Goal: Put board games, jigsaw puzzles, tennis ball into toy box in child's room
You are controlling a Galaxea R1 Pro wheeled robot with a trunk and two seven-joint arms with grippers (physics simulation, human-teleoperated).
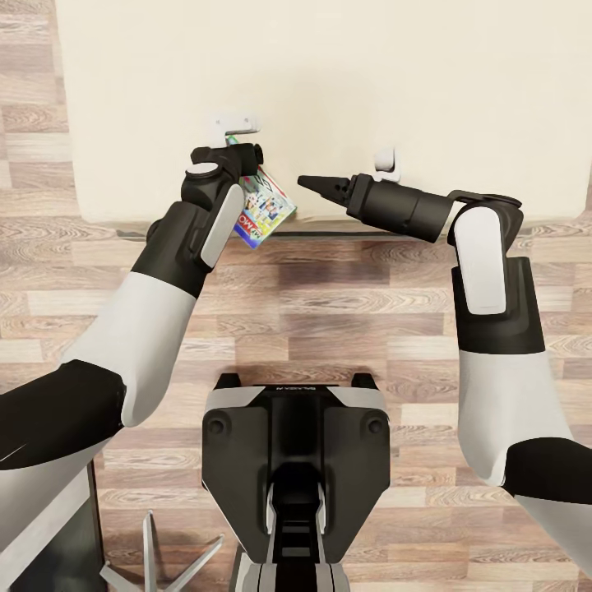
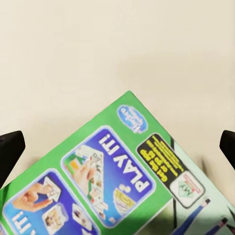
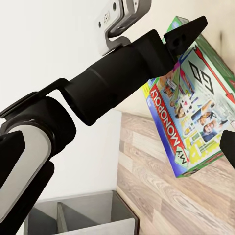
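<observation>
Wood-plank floor (image 1: 329,312) under the robot, cream bed (image 1: 329,90) ahead, its near edge running across the head view just short of both grippers. Grey compartmented bin (image 3: 78,215) sits low on the floor in the right wrist view; it looks divided inside, so I would not take it for the toy box.

Left arm holds the green-bordered board game (image 1: 265,210), Monopoly logo on its red band. Box hangs tilted, one corner down, mostly above the mattress at the bed's edge, only that corner over the floor strip. Left gripper (image 1: 247,164) is clamped on the box's upper end; in the left wrist view the dark fingertips (image 2: 10,152) straddle the printed face (image 2: 107,181).

Right gripper (image 1: 316,185) is free, pointing toward the box, nothing in it; fingers wide open, seen edge-on in the head view.

Handling judgement: flat cardboard box, light, stiff across the face, glossy print so likely slippery. An end pinch lets it pivot, as the tilt suggests. Better hold would be across a long edge near mid-length, thin dimension between the pads. Contents may shift if swung; move slowly.
</observation>
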